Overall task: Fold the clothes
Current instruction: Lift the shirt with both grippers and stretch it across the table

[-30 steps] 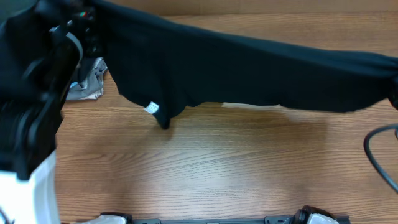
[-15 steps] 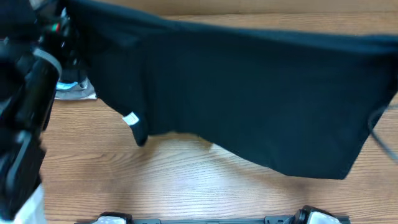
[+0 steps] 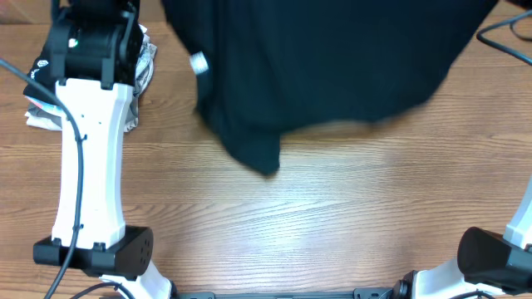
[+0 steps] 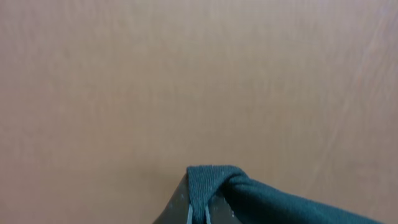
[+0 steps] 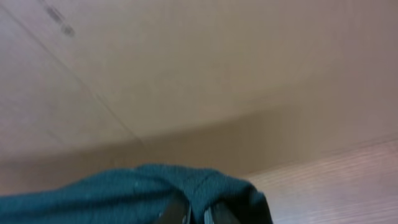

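The black shirt (image 3: 332, 66) hangs spread across the top of the overhead view, its lower edge drooping to a point near the table's middle. Its small white neck tag (image 3: 198, 62) shows at the left. My left gripper (image 4: 198, 214) is shut on a fold of the shirt's edge (image 4: 211, 180), seen at the bottom of the left wrist view. My right gripper (image 5: 198, 214) is shut on another bunch of the shirt (image 5: 161, 186). Both grippers are hidden in the overhead view; only the left arm (image 3: 87, 149) and the right arm's base (image 3: 490, 257) show.
A crumpled grey and white garment (image 3: 137, 62) lies at the far left behind the left arm. A black cable (image 3: 507, 29) runs at the top right. Bare wooden table (image 3: 332, 216) spreads in front of the hanging shirt.
The shirt has been carried toward the far edge, now hanging at about the same height and covering the top of the view. The left arm has swung back, its white link now fully visible.
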